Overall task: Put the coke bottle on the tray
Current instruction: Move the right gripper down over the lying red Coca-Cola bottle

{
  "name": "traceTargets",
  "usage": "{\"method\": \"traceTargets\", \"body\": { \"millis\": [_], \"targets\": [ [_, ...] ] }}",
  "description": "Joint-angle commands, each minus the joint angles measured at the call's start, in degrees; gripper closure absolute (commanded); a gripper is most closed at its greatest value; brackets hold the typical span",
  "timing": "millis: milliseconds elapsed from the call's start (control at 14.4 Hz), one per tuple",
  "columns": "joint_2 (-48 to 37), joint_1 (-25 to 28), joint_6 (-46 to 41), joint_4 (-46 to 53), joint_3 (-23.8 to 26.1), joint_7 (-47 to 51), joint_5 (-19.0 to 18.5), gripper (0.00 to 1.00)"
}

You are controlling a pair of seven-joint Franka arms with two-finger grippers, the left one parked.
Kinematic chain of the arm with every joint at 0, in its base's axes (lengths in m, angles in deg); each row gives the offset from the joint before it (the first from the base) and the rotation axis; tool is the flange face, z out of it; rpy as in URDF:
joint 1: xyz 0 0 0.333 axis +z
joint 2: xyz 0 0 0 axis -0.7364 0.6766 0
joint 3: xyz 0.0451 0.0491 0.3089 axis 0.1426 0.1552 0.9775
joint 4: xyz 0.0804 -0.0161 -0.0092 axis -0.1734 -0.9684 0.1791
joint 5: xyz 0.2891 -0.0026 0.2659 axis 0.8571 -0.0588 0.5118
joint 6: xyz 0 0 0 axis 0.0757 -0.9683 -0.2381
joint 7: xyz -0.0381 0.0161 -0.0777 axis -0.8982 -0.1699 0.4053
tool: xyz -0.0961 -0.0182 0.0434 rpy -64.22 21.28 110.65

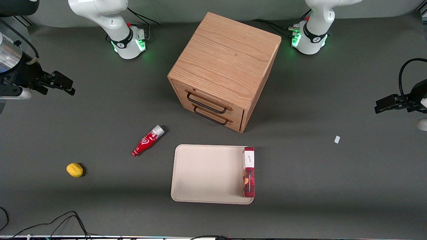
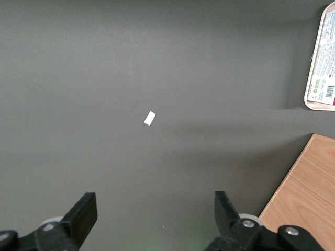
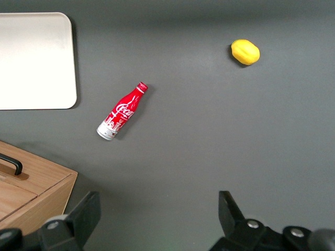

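Note:
The coke bottle lies on its side on the dark table, beside the tray and toward the working arm's end, with its cap pointing nearer the front camera. It also shows in the right wrist view, apart from the beige tray. My right gripper hangs above the table at the working arm's end, farther from the front camera than the bottle. It is open and empty, well clear of the bottle.
A long red box lies on the tray along its edge toward the parked arm. A wooden two-drawer cabinet stands farther from the front camera than the tray. A yellow lemon lies toward the working arm's end. A small white scrap lies toward the parked arm's end.

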Motion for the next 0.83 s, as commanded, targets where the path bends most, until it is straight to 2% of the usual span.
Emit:
{"method": "traceTargets", "body": {
  "millis": [0,485,762],
  "targets": [
    [0.66,0.62,-1.52,1.49,0.04,1.88,-0.75,0.0],
    [2.41,1.49,-1.43,1.83,1.0,2.75,-0.23,0.0],
    [7.16,2.02,2.51,1.84,4.68,18.27,1.8,0.0]
  ]
}}
